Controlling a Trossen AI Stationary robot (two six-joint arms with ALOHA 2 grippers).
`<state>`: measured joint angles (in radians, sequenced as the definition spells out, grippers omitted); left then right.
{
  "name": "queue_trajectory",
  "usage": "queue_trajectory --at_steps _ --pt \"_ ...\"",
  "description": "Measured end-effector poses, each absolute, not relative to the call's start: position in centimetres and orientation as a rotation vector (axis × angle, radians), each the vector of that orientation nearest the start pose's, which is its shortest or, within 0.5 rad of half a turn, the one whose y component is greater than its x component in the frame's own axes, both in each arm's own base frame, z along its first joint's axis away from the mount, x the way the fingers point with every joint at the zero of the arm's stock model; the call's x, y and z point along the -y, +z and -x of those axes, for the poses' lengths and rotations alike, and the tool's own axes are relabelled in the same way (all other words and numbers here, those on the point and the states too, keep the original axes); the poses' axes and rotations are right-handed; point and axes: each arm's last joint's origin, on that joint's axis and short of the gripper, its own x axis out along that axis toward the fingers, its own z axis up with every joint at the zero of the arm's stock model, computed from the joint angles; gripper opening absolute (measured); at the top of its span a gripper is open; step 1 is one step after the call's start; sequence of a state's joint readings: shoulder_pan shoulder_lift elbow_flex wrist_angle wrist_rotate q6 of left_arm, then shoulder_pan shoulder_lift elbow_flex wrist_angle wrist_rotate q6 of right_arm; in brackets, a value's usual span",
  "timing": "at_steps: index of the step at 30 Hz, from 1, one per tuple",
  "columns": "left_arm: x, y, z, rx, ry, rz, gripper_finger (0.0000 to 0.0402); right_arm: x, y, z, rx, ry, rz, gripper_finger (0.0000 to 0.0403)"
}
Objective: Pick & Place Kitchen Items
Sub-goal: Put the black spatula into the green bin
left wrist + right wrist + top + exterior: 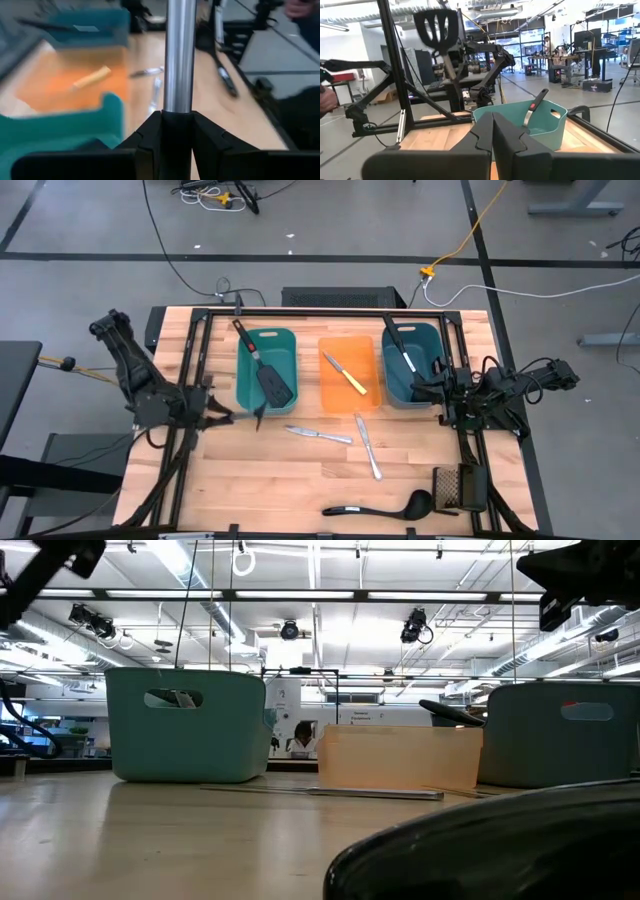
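Three bins sit in a row: left teal bin [268, 338], orange bin [350, 348], right teal bin [412, 340]. Left gripper [232, 416], at the left bin's near corner, is clamped on a spatula [268, 378] whose blade is held up just near of that bin. Right gripper [428, 390] waits closed and empty beside the right bin. Ladle [380, 506] and two knives [320, 435] [368, 446] lie near of the orange bin. Best to centre the blade over the bin, lower, then release.
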<state>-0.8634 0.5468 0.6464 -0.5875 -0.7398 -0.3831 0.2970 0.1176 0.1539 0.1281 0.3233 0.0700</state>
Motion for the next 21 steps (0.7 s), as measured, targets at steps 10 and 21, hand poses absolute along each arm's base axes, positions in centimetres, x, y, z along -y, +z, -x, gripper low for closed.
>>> queue_trajectory --at_steps 10,21 --pt "3.5 36.0 -9.1 -0.271 0.359 -0.239 0.0081 -1.9 21.9 -9.3 0.154 -0.021 -0.12 0.0007" --pt "0.0 40.1 -12.8 -0.627 0.673 -0.705 0.0081 -1.9 21.7 -9.3 0.139 -0.021 -0.124 0.0007"
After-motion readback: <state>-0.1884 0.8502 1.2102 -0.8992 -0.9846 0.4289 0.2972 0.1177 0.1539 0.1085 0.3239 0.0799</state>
